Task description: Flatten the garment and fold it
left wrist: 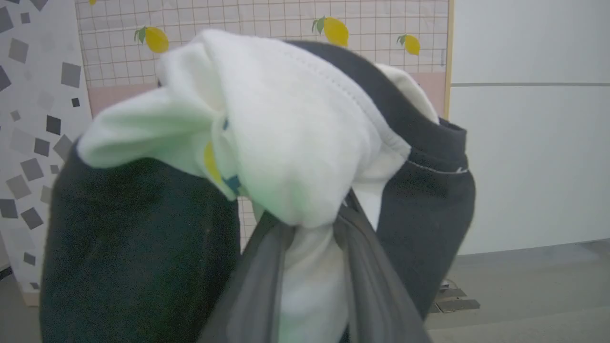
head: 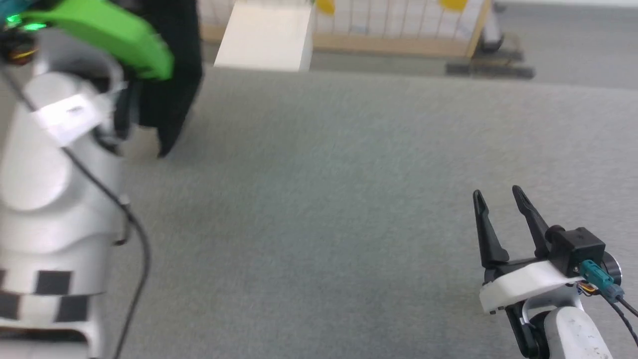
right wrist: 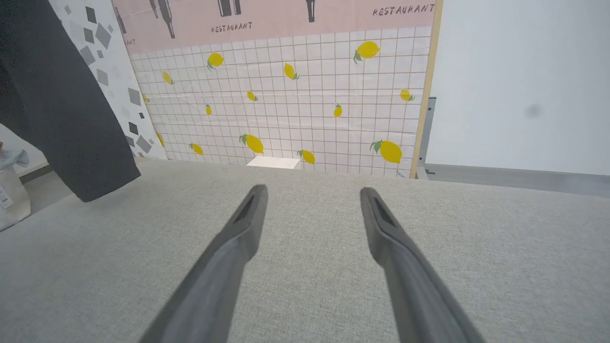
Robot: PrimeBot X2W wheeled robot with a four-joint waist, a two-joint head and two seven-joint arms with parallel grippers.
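The garment [left wrist: 295, 143], white with black sleeves, is bunched up and lifted off the surface. My left gripper [left wrist: 315, 216] is shut on a wad of its white cloth, and the fabric hides the fingertips. In the head view a black sleeve of the garment [head: 169, 94] hangs at the upper left beside my raised left arm, its end just above the grey surface. That same sleeve [right wrist: 62, 95] hangs at the left of the right wrist view. My right gripper [head: 498, 195] hovers low at the lower right, open and holding nothing [right wrist: 312, 190].
A grey cloth-covered table [head: 324, 199] spreads across the view. A white box [head: 266, 37] stands beyond its far edge, before a lemon-print screen [right wrist: 295, 95]. A pale bag [right wrist: 9, 190] sits off the table's left side.
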